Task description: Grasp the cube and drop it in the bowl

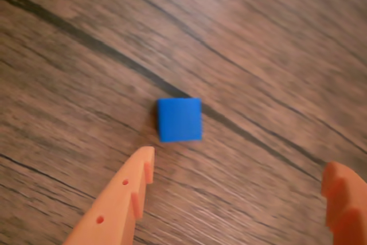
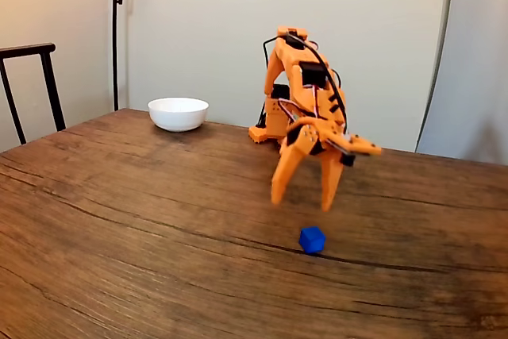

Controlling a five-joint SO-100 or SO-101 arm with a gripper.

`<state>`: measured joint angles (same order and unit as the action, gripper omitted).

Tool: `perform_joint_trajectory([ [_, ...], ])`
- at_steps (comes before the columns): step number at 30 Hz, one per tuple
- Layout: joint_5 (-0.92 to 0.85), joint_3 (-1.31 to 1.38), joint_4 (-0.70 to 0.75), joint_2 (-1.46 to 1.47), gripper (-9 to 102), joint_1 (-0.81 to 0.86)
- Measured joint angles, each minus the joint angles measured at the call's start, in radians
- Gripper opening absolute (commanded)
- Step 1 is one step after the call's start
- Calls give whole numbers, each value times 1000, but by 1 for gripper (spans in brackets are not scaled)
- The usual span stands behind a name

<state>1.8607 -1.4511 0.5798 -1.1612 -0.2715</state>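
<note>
Spread wide and holding nothing, the jaws of the orange two-finger gripper (image 2: 301, 203) hover just above the small matte bright-blue cube (image 1: 179, 119) on the wooden table (image 2: 119, 220), apparently lining up a grasp, with the glossy white bowl (image 2: 178, 113) well apart.
</note>
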Motion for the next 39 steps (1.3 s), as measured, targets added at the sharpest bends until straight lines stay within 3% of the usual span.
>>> perform_joint_trajectory([
  [11, -74, 0, -118, 104, 40, -18],
  [39, -115, 9, -198, 189, 38, -26],
])
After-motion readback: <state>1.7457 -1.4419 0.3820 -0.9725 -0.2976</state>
